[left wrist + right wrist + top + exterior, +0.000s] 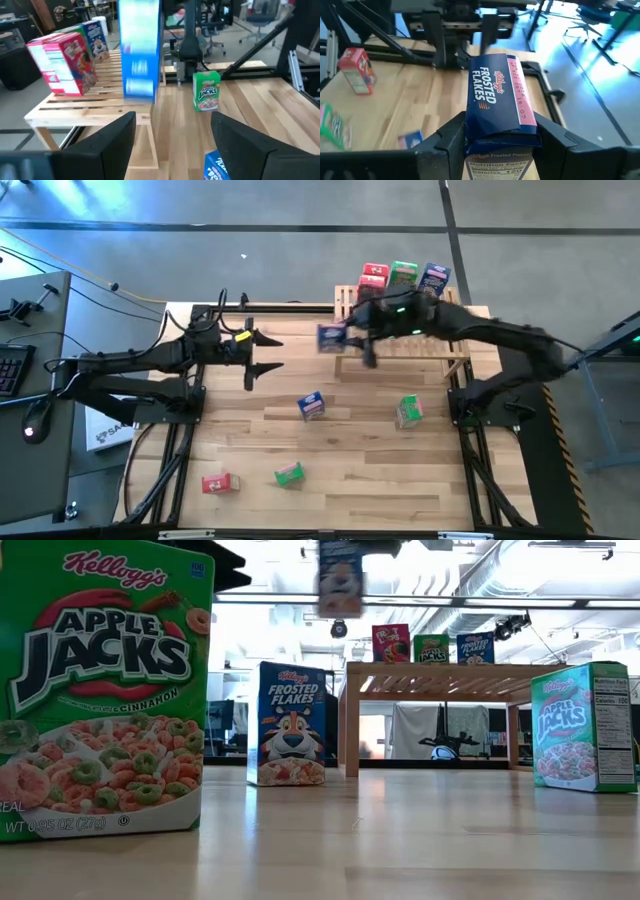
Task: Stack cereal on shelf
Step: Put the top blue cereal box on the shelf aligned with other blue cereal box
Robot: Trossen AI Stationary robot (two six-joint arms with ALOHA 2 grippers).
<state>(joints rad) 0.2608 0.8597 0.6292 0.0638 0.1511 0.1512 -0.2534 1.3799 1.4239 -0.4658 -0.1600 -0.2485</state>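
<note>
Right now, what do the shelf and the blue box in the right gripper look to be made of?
The shelf: pale, unpainted-looking wood, judging by its thin slats and visible grain. The blue box held by the right gripper: apparently thin printed cardboard with a slight sheen, judging by its folded edges and Frosted Flakes print.

My left gripper (268, 352) has open tabletop ahead, nothing between its spread fingers. The blue box (332, 337) in my right gripper (352, 340) hangs right in that lane, near the shelf (455, 352) end. Four boxes crowd the shelf's far edge; the near slats are bare.
</note>
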